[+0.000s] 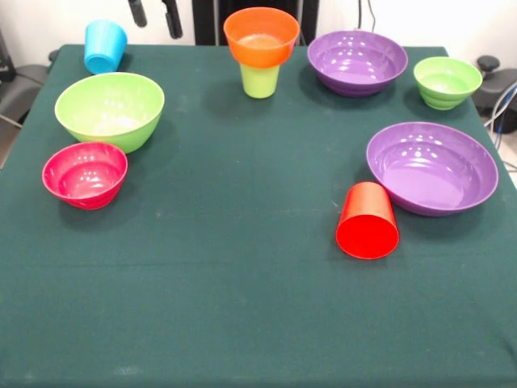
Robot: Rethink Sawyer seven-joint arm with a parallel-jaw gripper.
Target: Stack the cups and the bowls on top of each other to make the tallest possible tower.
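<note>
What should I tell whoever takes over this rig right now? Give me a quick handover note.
Gripper: drawn back at the top edge, open, holding nothing.
Done: orange bowl sits on the upturned lime green cup.
Loose: blue cup and red cup, both on their sides; large green bowl; pink bowl; two purple bowls; small green bowl.
Orange cup not visible.
Left: stack everything else onto the tower.

Even, bright light from above; soft short shadows under the bowls (pixel 109 109) on the table (pixel 242 307); white glare spots inside the purple ones; focus slightly soft
</note>
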